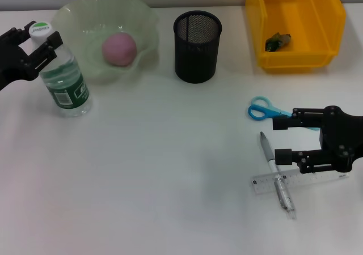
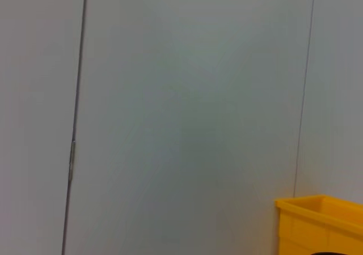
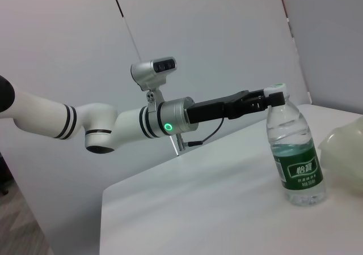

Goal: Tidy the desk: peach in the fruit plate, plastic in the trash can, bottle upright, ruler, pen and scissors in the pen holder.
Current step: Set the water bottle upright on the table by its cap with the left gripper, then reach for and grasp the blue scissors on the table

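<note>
From head and right wrist views: left gripper [image 3: 266, 100] closed around clear upright plastic bottle's [image 3: 295, 153] white cap. Right gripper [image 1: 282, 138] spread open at four o'clock.

Bottle [image 3: 296, 153], right wrist view: green label [image 3: 299, 170] around the lower body carries white Chinese characters, reading roughly 怡寶 (C'estbon brand); smaller print beneath too fine to read.

Same bottle [image 1: 63, 79] in head view: the label [image 1: 69, 92] shows white marks on green with a printed panel at its side, none legible. The white cap [image 1: 39, 29] bears a green mark, not readable.

Ruler [image 1: 299, 181] on the bench, head view: graduation ticks along the edge and faint figures, no numbers can be made out.

Pen [image 1: 277, 175]: no readable print.

Left wrist view: no text anywhere.
</note>
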Robot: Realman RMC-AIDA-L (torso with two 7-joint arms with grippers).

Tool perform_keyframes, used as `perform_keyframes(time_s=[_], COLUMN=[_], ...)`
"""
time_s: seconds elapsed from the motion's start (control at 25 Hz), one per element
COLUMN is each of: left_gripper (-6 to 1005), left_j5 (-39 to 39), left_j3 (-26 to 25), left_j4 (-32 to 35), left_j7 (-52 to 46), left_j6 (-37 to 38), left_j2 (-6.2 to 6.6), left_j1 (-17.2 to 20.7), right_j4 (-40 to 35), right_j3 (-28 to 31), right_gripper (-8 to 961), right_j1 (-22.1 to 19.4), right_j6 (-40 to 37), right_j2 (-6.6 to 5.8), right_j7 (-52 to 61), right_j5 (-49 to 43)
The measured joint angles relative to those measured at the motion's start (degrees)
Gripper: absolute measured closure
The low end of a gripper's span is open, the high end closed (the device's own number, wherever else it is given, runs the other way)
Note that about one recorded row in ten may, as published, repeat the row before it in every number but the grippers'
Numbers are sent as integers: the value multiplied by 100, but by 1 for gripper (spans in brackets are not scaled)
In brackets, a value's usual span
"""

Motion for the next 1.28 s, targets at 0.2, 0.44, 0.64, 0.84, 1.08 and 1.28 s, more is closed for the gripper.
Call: perform_keyframes(time_s=[0.2, 0.44, 0.64, 0.84, 1.08, 1.28], left_gripper=[475, 322, 157, 162, 163, 164], left_j5=[0, -394, -715, -685, -648, 66], left_j3=[1, -62, 8, 363, 1461, 1913], left_j4=[0, 100, 418, 542, 647, 468], left_j7=[35, -248, -1628, -2661, -2616, -1764], left_j6=[67, 907, 2046, 2998, 3321, 3111], left_j2=[-4, 55, 348, 601, 599, 435], left_j1=[13, 86, 8, -186, -125, -56], right_j4=[0, 0, 0, -38, -197, -515], right_j3=[0, 0, 7, 54, 85, 85], right_gripper=[186, 186, 186, 187, 187, 187], right_j1=[7, 9, 9, 26, 152, 414], right_j6=[0, 15, 34, 61, 73, 78], right_j2=[0, -1, -17, -40, -140, -285], right_j7=[2, 12, 19, 85, 493, 1156], right_j5=[0, 0, 2, 12, 49, 15])
